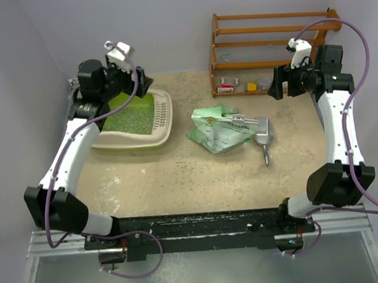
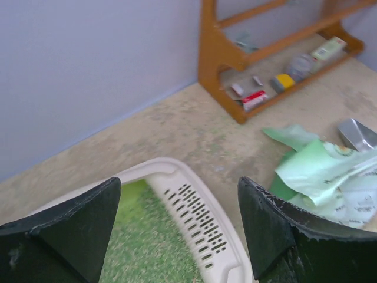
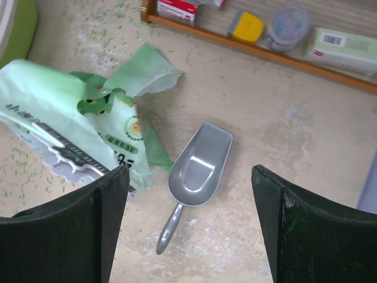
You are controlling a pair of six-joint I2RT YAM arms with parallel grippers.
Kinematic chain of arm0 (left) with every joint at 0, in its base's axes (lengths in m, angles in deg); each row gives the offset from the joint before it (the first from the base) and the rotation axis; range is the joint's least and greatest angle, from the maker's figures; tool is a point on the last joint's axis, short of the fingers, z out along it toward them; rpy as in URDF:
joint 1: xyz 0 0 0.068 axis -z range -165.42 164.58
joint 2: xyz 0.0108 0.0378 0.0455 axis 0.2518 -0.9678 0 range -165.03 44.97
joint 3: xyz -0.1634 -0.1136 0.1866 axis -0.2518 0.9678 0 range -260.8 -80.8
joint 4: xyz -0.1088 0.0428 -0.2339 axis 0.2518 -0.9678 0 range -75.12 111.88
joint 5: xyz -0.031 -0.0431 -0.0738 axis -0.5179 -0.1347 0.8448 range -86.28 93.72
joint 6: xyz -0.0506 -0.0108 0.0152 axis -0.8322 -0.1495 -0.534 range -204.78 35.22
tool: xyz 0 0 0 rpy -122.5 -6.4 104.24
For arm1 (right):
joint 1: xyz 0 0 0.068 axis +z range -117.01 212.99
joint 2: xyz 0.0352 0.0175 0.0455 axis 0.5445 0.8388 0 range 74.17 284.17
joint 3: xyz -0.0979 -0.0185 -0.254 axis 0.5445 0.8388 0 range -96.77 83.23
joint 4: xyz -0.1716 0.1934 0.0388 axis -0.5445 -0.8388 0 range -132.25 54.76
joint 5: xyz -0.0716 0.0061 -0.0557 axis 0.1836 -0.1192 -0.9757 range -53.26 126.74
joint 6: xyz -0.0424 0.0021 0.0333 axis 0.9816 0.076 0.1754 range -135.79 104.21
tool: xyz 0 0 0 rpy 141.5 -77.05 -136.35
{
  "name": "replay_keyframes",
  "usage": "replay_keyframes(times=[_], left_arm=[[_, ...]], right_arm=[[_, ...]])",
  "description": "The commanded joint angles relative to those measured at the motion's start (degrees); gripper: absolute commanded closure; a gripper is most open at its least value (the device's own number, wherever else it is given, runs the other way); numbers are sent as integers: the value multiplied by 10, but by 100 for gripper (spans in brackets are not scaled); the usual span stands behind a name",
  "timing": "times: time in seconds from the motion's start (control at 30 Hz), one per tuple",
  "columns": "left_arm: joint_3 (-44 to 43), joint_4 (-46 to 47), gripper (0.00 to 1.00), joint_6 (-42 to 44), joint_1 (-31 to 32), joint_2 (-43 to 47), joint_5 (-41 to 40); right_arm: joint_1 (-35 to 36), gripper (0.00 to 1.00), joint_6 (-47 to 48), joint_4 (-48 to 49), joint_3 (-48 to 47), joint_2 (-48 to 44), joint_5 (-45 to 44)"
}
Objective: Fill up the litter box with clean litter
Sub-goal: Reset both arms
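litter box (image 1: 162, 112), a large rounded-rectangular cream plastic tray with a lime-green inside and a slotted cream rim section, sits at the far left of the speckled beige table (image 1: 178, 175). the litter (image 1: 131, 118), a bed of tiny green pellets, covers its floor. the left gripper (image 2: 179, 188) is moving high above the box, its black jaws spread wide with nothing between them. the right gripper (image 3: 189, 171) hangs over the right half of the table, jaws equally wide and empty. it is above the grey metal scoop (image 3: 200, 156), which lies empty, handle toward the near edge, just beside the crumpled pale green printed bag (image 3: 53, 100).

filling looks close to done, or paused between scoops. if another scoop is wanted, the right gripper should come down squarely across the thin handle, not the bowl, and close firmly, since a round handle may roll. carry the loaded scoop level and tip it low over the green inside, away from the slotted rim; stray pellets already dot the table. the left arm should move clear of the box so the two arms don't meet.
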Motion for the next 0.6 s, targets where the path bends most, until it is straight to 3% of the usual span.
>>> replay_keyframes(times=[0.0, 0.23, 0.4, 0.57], left_arm=[[48, 44, 22, -74, -13, 74, -108], [56, -34, 22, -52, -13, 119, -176], [91, -7, 22, -88, -13, 145, -231], [121, 26, 22, -125, -13, 152, -224]], right_arm=[[-4, 15, -108, 52, 21, -26, -93], [-5, 11, -135, 96, 67, -71, -165], [-5, 10, -158, 94, 86, -77, -174], [-4, 9, -160, 96, 102, -93, -197]])
